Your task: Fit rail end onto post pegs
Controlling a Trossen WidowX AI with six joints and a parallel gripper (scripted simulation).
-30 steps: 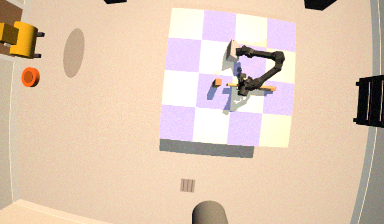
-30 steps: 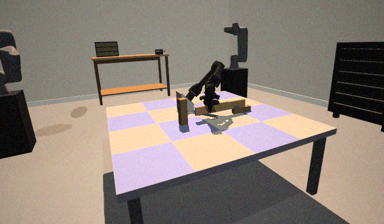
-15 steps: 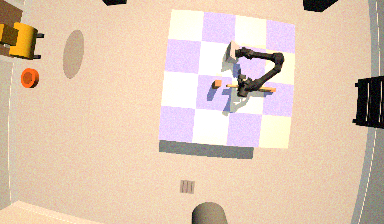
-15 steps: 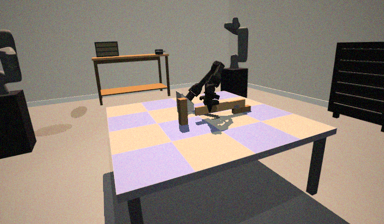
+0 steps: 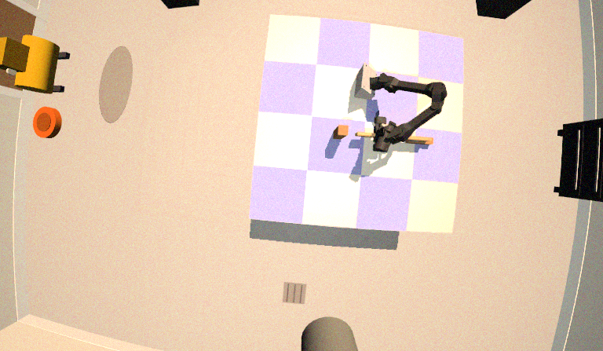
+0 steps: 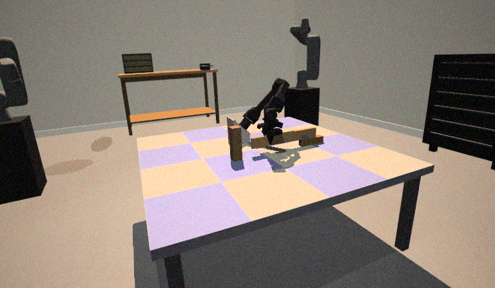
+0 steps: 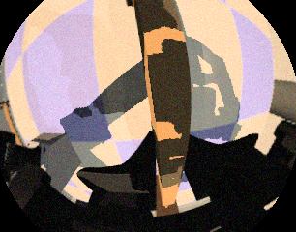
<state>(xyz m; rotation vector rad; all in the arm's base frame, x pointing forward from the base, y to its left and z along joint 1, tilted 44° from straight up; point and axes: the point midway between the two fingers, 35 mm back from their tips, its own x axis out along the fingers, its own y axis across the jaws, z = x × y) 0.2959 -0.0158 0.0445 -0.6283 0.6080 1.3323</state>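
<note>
I see my black gripper point(image 5: 379, 137) clamped on the long wooden rail point(image 5: 420, 140), its end near the short orange-brown post point(image 5: 341, 130), apart.

Top view: camera high overhead, facing straight down, far off; whole bench point(image 5: 284, 196) plus surrounding floor in frame, arm small.

Exterior view: camera standing off one bench point(image 6: 262, 193) corner, above bench height, facing obliquely down across checkered surface toward room corner; medium distance, full bench and far walls in frame.

Wrist view: camera mounted behind fingers, facing along them to bench point(image 7: 51, 72) below; very near, fisheye, circular frame.

Shared: all three cover rail point(image 5: 413, 140) point(image 6: 288, 136) point(image 7: 163, 91) clamped between fingers, and checkered squares beneath fingers.
</note>
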